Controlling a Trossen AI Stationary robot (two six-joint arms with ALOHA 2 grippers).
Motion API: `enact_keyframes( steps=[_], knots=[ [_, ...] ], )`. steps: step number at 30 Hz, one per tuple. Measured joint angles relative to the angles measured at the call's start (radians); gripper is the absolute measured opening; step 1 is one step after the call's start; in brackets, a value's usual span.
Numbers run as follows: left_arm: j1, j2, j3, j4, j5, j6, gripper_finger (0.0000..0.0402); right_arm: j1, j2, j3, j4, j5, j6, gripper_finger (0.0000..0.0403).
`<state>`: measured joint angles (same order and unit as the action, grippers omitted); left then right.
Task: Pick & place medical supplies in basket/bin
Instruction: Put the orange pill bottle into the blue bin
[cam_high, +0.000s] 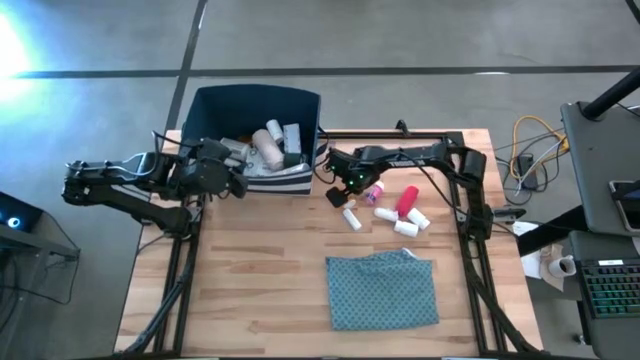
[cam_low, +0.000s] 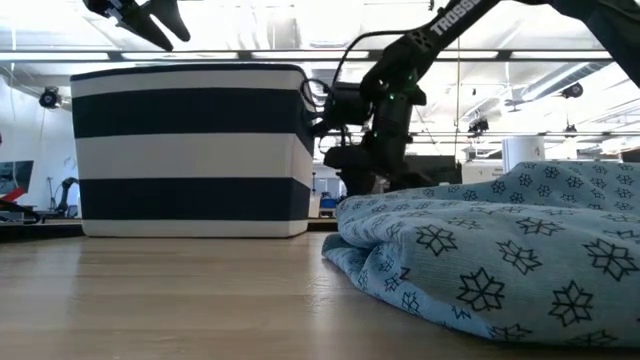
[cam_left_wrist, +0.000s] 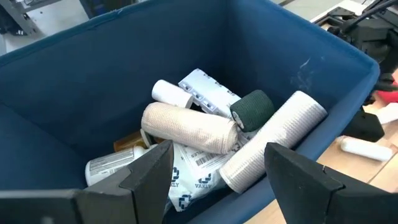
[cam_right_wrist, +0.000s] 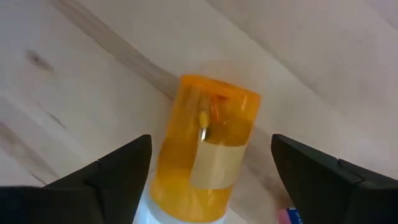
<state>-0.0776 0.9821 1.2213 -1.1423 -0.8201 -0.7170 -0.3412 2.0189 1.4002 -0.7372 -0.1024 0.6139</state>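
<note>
**A:** Start with the high view. Where do you find your right gripper (cam_high: 338, 184)?

**B:** You have it low over the table (cam_high: 250, 300), just right of the bin (cam_high: 205, 105), at the far-left edge of the loose medical supplies (cam_high: 400, 210). Your left gripper (cam_high: 235, 170) waits over the bin's left rim, well away from that cluster, so the right arm is plainly the nearer one.

**A:** And the low view?

**B:** You see the right arm bent down behind the folded teal cloth (cam_low: 500, 260), which hides the vial. The striped bin stands left of it, with the left gripper's fingers up at its top corner.

**A:** Left wrist view?

**B:** You look down into the bin: a tan bandage roll (cam_left_wrist: 189, 127), a white gauze roll (cam_left_wrist: 273, 140), a dark green roll (cam_left_wrist: 252, 110) and white packets already lie inside. Your fingers there stand apart, holding nothing.

**A:** Right wrist view, then?

**B:** Here is what your move turns on. The orange vial (cam_right_wrist: 208, 149) lies on its side directly between your spread fingers (cam_right_wrist: 118, 171), which grip nothing. Its long axis runs away from the wrist, so closing should pinch it across the barrel. It is translucent amber, with a pale label and a white cap at the end nearest you
</note>
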Motion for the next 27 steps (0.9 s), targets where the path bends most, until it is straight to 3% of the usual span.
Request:
enact_keyframes(
  steps=[5,10,16,23,27],
  knots=[
    [0.000,0.000,0.000,0.001,0.003,0.000,0.0230,-0.001,0.002,-0.028,0.011,0.001,0.035,0.0292],
    [0.000,0.000,0.000,0.002,0.009,0.000,0.0230,0.003,0.001,-0.035,0.006,0.003,0.033,0.0228],
    [0.000,0.000,0.000,0.003,0.179,-0.001,0.0230,0.008,-0.082,-0.036,-0.004,0.006,0.009,0.0151],
    [0.000,0.001,0.000,0.040,0.249,-0.001,0.0230,-0.006,-0.302,-0.036,0.013,0.214,0.046,0.0154],
    [0.000,0.001,0.000,0.105,0.251,0.000,0.0230,-0.015,-0.439,-0.036,0.184,0.298,0.081,0.0162]
  ],
)
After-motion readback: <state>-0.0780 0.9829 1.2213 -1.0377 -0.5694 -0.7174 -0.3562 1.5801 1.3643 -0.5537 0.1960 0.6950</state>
